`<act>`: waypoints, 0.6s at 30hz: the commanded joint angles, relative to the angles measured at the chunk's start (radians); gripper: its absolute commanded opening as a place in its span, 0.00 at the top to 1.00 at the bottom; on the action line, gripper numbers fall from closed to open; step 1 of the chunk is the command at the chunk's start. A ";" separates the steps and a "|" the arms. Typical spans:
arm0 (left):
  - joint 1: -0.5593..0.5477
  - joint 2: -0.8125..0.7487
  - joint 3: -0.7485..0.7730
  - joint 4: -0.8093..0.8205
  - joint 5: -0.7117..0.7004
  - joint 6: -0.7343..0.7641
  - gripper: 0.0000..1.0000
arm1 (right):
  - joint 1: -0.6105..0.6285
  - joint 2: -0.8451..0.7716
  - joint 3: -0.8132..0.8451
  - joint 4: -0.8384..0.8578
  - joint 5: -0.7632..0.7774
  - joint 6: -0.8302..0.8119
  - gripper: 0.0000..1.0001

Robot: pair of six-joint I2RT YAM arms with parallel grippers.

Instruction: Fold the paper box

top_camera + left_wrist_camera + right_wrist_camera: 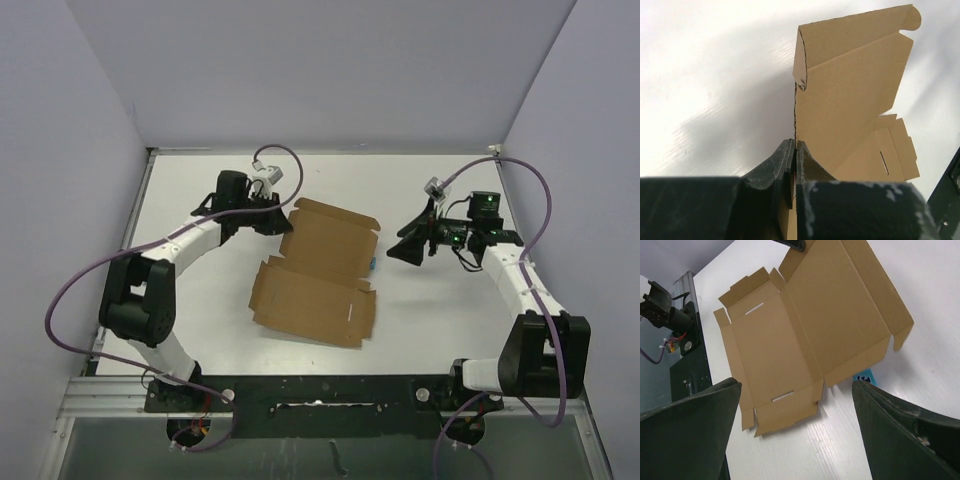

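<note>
The paper box [318, 275] is a brown die-cut sheet with flaps and slits, bent along its middle crease mid-table, with its back panel held up off the table. My left gripper [283, 217] is shut on the sheet's far left edge, which stands up as a raised flap in the left wrist view [850, 100], with the fingers [782, 165] clamped on the cardboard edge. My right gripper [408, 250] is open and empty, just right of the sheet and apart from it. The sheet fills the right wrist view [805, 335] between the wide-apart fingers [890, 425].
A tiny blue cube [372, 265] lies against the sheet's right edge, also seen in the right wrist view [863, 376]. The black base rail [330, 392] runs along the table's near edge. White walls enclose the table on three sides.
</note>
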 commanded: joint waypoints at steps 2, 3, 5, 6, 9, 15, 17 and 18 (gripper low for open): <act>-0.056 -0.164 -0.084 0.234 -0.024 0.095 1.00 | 0.073 0.071 0.092 0.043 -0.011 -0.010 0.02; -0.063 -0.184 -0.103 0.262 -0.025 0.096 1.00 | 0.070 0.074 0.090 0.043 -0.008 -0.005 0.02; -0.075 -0.221 -0.140 0.321 -0.019 0.095 1.00 | 0.034 0.066 0.066 0.050 -0.007 0.011 0.02; -0.081 -0.238 -0.153 0.345 -0.013 0.096 1.00 | 0.015 0.059 0.042 0.070 -0.018 0.021 0.02; -0.091 -0.268 -0.166 0.386 0.011 0.094 1.00 | -0.021 0.054 0.009 0.080 -0.025 -0.008 0.02; -0.103 -0.288 -0.171 0.413 0.060 0.080 1.00 | -0.020 0.078 0.061 -0.018 0.029 -0.099 0.01; -0.107 -0.293 -0.172 0.417 0.061 0.081 1.00 | -0.020 0.077 0.061 -0.017 0.028 -0.111 0.01; -0.110 -0.296 -0.175 0.421 0.061 0.082 1.00 | -0.019 0.076 0.062 -0.016 0.020 -0.116 0.01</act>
